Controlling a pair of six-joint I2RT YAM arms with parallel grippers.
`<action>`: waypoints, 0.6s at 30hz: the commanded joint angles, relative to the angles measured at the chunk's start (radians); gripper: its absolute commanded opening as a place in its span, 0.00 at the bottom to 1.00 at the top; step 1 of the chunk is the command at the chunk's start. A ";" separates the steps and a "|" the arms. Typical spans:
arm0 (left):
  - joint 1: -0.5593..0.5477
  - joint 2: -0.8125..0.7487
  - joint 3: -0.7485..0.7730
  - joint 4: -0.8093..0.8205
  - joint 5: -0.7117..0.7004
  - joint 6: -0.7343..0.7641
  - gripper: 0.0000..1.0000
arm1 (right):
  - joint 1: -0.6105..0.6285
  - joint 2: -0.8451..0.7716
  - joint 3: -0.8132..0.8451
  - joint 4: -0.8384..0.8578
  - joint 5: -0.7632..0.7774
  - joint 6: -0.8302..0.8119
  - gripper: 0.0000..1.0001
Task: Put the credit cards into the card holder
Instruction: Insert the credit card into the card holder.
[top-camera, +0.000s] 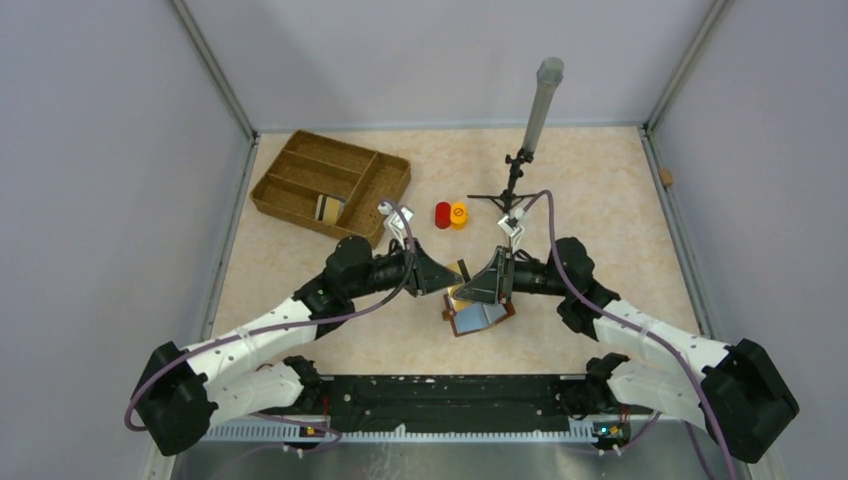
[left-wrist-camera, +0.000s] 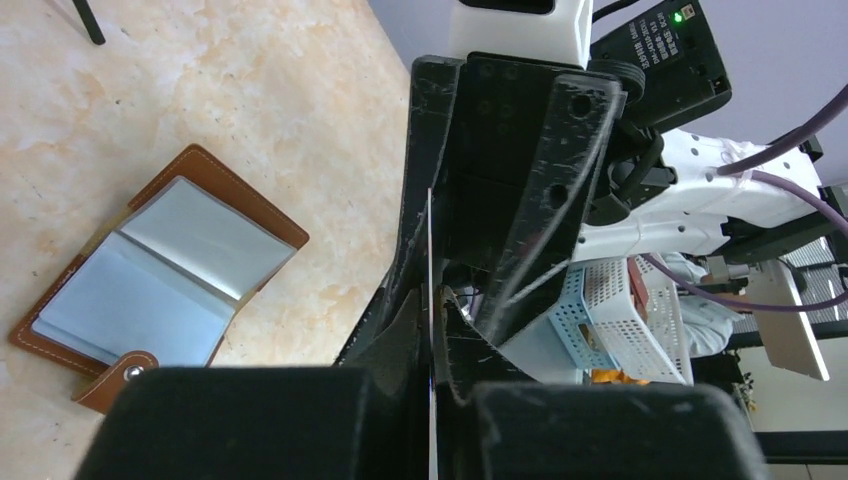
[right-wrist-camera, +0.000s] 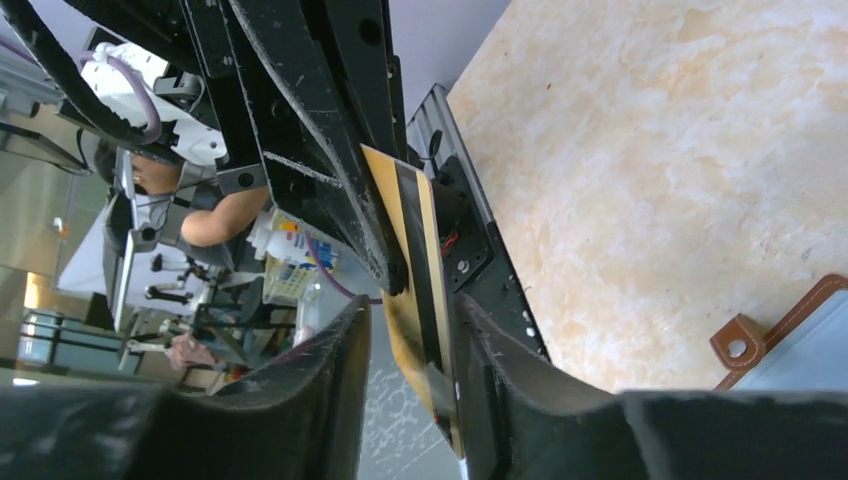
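Here we are above the middle of the tabletop (top-camera: 610, 190), both arms nose to nose: the left claw (left-wrist-camera: 434, 318) is pressed together on a gold credit card (right-wrist-camera: 412, 250) with a dark stripe, pinching it across its faces, while the right claw (right-wrist-camera: 410, 305) stands slightly spread around the same card with a gap showing on one side, so the left looks to be carrying it alone. Close beneath them lies the card holder (top-camera: 480, 318), opened flat, brown cover down, clear sleeves up, clasp tab sticking out. That card looks light, thin and stiff yet springy, with glossy faces that could slide in a loose pinch; best held across the flat faces near one short end, leaving the far end free to lead into a slot. The holder looks soft and light, likely to skid when pushed, so it may want pinning by its cover edge
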 joint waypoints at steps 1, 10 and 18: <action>0.003 -0.037 -0.032 0.089 0.004 -0.004 0.00 | -0.028 -0.056 0.013 -0.033 -0.029 -0.046 0.44; 0.003 -0.048 -0.044 0.134 0.076 -0.022 0.00 | -0.094 -0.114 0.015 -0.084 -0.099 -0.073 0.47; 0.003 -0.009 -0.044 0.176 0.106 -0.046 0.00 | -0.092 -0.081 0.004 -0.034 -0.156 -0.050 0.11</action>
